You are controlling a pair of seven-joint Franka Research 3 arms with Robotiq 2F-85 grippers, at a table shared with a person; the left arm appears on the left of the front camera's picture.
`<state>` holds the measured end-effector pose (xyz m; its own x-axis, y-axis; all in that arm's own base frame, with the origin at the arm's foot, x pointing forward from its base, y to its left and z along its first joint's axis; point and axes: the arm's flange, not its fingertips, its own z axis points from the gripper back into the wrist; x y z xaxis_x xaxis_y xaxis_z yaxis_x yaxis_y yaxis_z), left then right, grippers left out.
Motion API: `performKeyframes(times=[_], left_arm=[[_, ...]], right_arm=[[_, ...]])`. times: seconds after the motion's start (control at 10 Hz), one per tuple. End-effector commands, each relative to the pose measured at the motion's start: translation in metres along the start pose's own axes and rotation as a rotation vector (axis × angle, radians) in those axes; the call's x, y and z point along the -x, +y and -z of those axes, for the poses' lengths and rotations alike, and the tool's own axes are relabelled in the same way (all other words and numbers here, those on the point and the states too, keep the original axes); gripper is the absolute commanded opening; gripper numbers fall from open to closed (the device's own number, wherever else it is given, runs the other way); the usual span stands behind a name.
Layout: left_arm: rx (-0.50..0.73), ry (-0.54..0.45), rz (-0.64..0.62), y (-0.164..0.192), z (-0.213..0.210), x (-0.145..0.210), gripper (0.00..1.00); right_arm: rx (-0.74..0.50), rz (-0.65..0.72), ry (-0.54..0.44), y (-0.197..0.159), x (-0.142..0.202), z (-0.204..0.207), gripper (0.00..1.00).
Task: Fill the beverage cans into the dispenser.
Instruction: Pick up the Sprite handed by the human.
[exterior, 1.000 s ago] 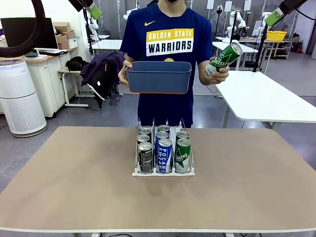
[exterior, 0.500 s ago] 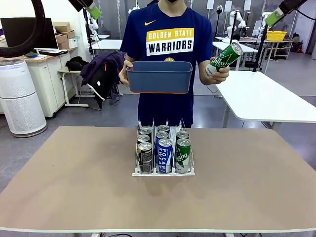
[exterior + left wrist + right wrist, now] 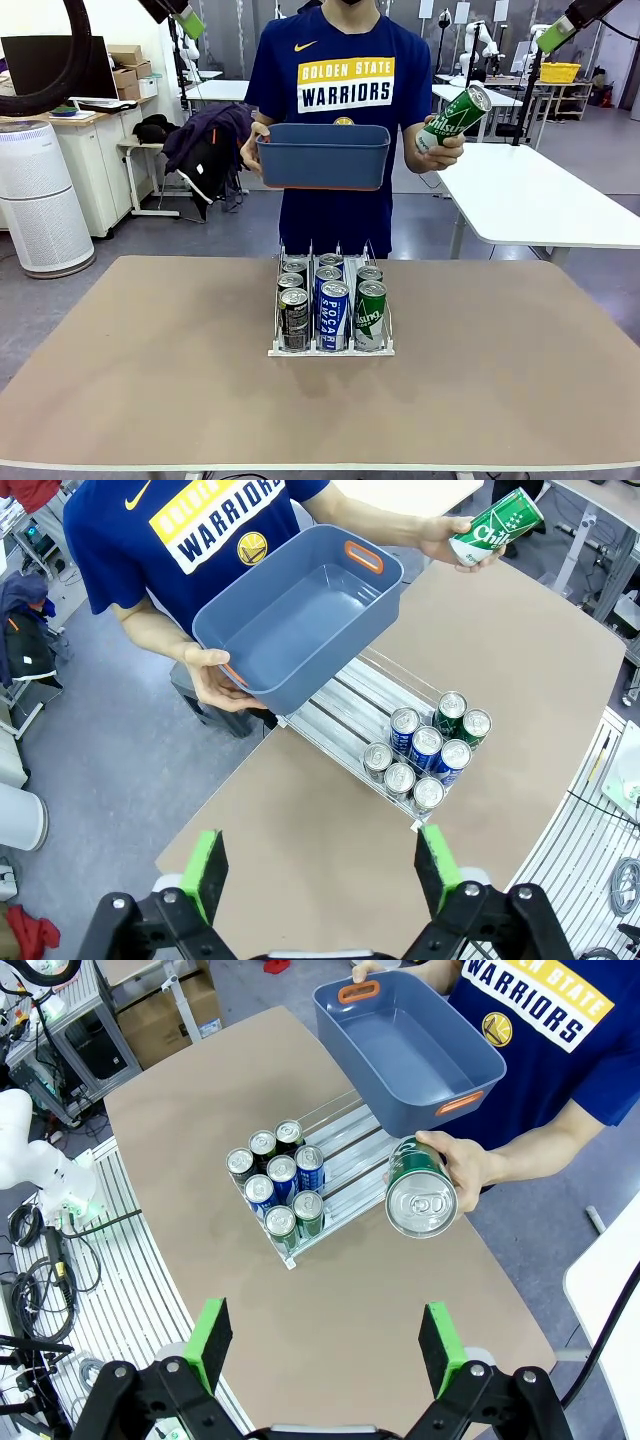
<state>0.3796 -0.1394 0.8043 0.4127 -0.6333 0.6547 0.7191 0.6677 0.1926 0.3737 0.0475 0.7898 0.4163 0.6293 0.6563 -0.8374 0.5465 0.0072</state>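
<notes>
Both tools hang high and idle: the left tool (image 3: 320, 865), at the bottom of its wrist view, has its green pads spread wide with nothing between them, and the right tool (image 3: 325, 1345), at the bottom of its own view, stands just as wide and empty. Over the last second almost nothing has shifted; the arms have stayed up and the person has barely moved. In the centre of the front view the dispenser (image 3: 330, 350) sits on the counter (image 3: 150, 380), holding eight beverage cans (image 3: 333, 312): three black-and-green in the left lane, three blue-and-white in the middle, two green in the right. At the top of that view the person holds the blue bin (image 3: 322, 155), which looks empty from both wrist views, in one hand (image 3: 252, 148) and a green can (image 3: 455, 117) tilted in the other hand (image 3: 440, 150), well above the counter. The right lane is one short, so this can is likely the last, and the stillness suggests an offered handover that neither tool has yet moved to take.
</notes>
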Motion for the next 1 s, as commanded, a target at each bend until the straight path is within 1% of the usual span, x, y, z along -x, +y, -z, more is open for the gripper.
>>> performKeyframes(times=[0.0, 0.2, 0.5, 0.7, 0.9], left_arm=[[-0.004, -0.006, -0.002, 0.001, -0.001, 0.001, 1.00], [-0.004, -0.006, -0.002, 0.001, -0.001, 0.001, 1.00], [-0.004, -0.006, -0.002, 0.001, -0.001, 0.001, 1.00], [-0.004, -0.006, -0.002, 0.001, -0.001, 0.001, 1.00], [-0.004, -0.006, -0.002, 0.001, -0.001, 0.001, 1.00]], right_arm=[[0.006, 0.017, 0.016, -0.007, 0.000, 0.002, 1.00], [0.030, 0.034, 0.018, -0.019, 0.000, 0.015, 1.00], [0.062, 0.060, 0.032, -0.037, 0.001, 0.050, 1.00], [0.035, 0.057, 0.045, -0.050, 0.002, 0.074, 1.00], [0.008, 0.063, 0.029, -0.053, 0.003, 0.094, 1.00]])
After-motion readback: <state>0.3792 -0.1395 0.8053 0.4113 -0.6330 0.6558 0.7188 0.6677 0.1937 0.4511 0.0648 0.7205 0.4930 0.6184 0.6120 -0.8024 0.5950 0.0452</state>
